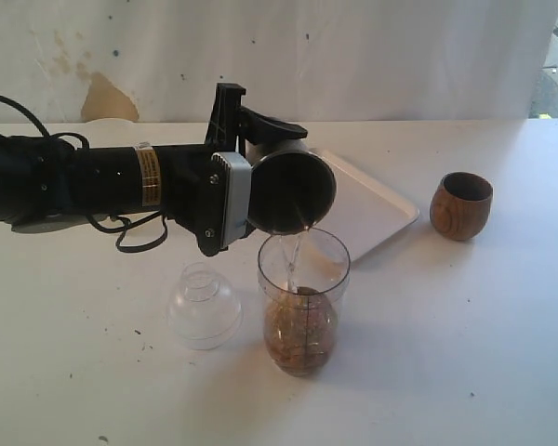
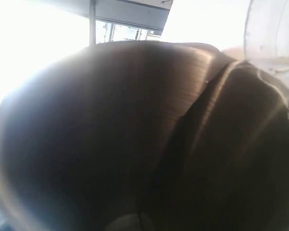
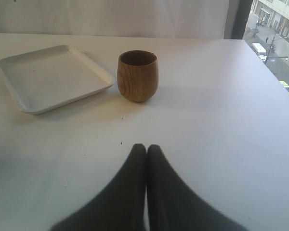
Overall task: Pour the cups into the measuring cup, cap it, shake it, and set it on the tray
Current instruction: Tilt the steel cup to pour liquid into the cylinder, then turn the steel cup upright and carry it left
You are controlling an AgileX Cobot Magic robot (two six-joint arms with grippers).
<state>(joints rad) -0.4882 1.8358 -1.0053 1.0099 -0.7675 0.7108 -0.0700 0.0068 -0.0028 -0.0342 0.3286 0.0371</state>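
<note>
Exterior view: over a white table (image 1: 465,372), the left gripper (image 1: 246,177) is clamped on the steel tumbler (image 1: 293,190), which it has tipped nearly level, mouth toward the camera. The tray (image 1: 381,212) lies bare just beyond the gripper. Right under the tumbler's lip stands the measuring cup (image 1: 303,302), open-topped, with brownish matter in its bottom. A thin clear stream falls from the tumbler into it.

The left wrist view shows little beyond the tumbler's brushed wall (image 2: 111,134), held close against the lens.

The wooden cup (image 1: 461,205) stands upright well out from the gripper, past the tray's far corner. From these angles it cannot be told whether it holds anything. A clear domed cap (image 1: 205,305) rests on the table below the gripper, just beside the measuring cup and apart from it.

In the right wrist view the right gripper (image 3: 146,147) hangs with its fingers pressed together on nothing, the tray (image 3: 19,96) and wooden cup (image 3: 137,76) ahead of it.

The pouring step appears to be in hand. The next move likely calls for righting the tumbler once the stream stops and setting it down clear of the measuring cup. Capping would come only after every cup is emptied.
</note>
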